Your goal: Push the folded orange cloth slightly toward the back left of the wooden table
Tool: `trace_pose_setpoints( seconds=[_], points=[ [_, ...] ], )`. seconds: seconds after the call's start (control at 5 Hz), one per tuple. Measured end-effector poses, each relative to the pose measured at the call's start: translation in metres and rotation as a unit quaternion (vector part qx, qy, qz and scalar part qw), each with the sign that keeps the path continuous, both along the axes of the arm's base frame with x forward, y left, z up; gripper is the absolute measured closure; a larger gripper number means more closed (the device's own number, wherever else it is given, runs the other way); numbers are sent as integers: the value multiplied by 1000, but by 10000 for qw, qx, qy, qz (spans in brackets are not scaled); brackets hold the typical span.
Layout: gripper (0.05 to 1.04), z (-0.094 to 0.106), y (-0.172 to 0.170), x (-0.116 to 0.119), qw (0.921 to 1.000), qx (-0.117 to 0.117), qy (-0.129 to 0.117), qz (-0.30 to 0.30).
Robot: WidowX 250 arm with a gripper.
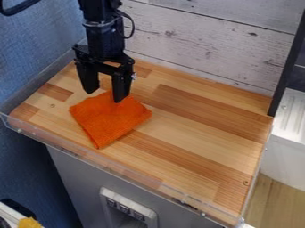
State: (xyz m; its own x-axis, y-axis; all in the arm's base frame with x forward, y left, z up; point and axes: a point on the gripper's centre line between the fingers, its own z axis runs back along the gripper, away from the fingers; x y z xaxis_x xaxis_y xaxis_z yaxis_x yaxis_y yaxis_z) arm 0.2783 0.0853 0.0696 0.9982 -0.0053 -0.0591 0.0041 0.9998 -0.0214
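The black gripper [104,95] hangs down from the top left over the upper edge of an orange cloth [111,119]. Its two fingers stand apart, with a gap between them. The right finger overlaps the cloth's top part in the view; whether it touches the fabric I cannot tell. The cloth lies flat on the wooden surface [196,124], left of its middle, with one corner pointing to the front edge.
A low clear rim [119,167] runs along the front edge. White plank wall [202,42] stands behind, a blue wall at the left. A black upright post [288,67] rises at the back right corner, beside a white unit [290,120].
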Motion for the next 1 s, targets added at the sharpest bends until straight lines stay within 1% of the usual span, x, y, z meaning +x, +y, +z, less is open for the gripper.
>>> trace_pose_setpoints(
  seconds=[0.2, 0.4, 0.6, 0.8, 1.0],
  points=[
    [387, -8, -3, -4, 9997, -19, 4, 243],
    [685, -16, -10, -4, 9982, 52, -85, 584],
    [912, -23, -18, 0, 9949, 108, -187, 989],
    [1014, -32, -22, 0, 9894, 177, -284, 1413],
    [1021, -40, -20, 0, 9845, 234, -355, 1704]
  ],
)
